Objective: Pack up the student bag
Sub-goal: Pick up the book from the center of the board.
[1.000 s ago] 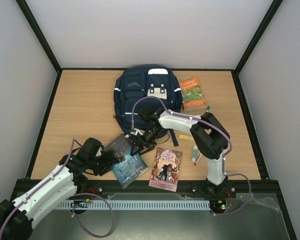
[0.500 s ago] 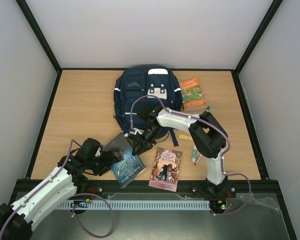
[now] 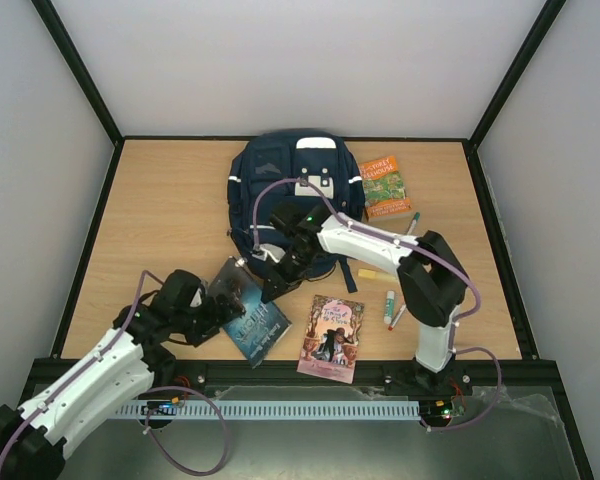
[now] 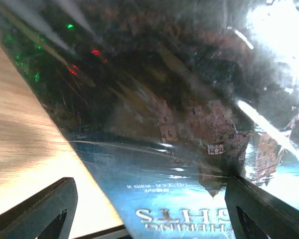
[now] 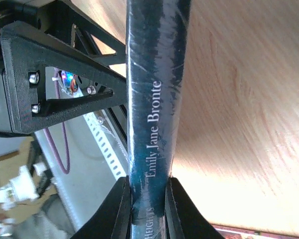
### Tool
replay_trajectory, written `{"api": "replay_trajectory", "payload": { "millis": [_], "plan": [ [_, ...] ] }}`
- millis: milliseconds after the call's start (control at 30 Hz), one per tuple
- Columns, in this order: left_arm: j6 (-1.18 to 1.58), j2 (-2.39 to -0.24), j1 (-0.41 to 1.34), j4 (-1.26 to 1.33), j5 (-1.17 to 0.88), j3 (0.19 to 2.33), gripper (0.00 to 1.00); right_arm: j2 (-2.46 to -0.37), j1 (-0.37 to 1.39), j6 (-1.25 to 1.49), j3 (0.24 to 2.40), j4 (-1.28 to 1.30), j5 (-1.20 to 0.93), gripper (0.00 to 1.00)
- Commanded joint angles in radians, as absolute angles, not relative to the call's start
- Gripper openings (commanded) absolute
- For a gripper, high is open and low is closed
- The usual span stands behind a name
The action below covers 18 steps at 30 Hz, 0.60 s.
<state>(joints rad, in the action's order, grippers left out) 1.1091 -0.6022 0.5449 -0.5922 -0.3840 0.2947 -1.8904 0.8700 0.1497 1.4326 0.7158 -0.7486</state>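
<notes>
The student bag point(image 3: 280, 185), navy with white stripes, lies flat at the back of the table. A dark blue book point(image 3: 252, 318) lies in front of it, and its spine point(image 5: 154, 99) reads "Emily Jane Bronte". My right gripper point(image 3: 271, 291) point(image 5: 149, 204) is shut on that spine at the book's far edge, with one finger point(image 5: 117, 209) pressed to each side. My left gripper point(image 3: 223, 313) point(image 4: 149, 219) stands open at the book's left edge, its fingers point(image 4: 40, 211) wide apart. The glossy cover point(image 4: 189, 124) fills the left wrist view.
A pink book point(image 3: 332, 337) lies right of the blue one. An orange book point(image 3: 384, 186) rests beside the bag's right side. A yellow eraser point(image 3: 366, 273), markers point(image 3: 390, 305) and a pen point(image 3: 413, 218) lie on the right half of the wooden table point(image 3: 160, 220).
My right gripper has closed onto the blue book's spine and drawn slightly towards the bag. My left gripper has stayed open beside the book, which shifted a little towards the bag.
</notes>
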Motion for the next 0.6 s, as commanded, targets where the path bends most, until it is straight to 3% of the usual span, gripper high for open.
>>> {"api": "replay_trajectory", "payload": {
  "millis": [0,267,567],
  "plan": [
    [0.966,-0.679,0.546,-0.685,-0.312,0.450,0.84,-1.730,0.890,-0.003,1.518,0.672,-0.774,0.01],
    [0.661,-0.816,0.545,-0.793,-0.167,0.888,0.87,-1.600,0.827,-0.222,1.570,0.808,-0.691,0.01],
    [0.438,-0.863,0.545,-0.637,-0.318,1.036,0.87,-1.487,0.715,-0.336,1.523,0.851,-0.541,0.01]
  ]
}}
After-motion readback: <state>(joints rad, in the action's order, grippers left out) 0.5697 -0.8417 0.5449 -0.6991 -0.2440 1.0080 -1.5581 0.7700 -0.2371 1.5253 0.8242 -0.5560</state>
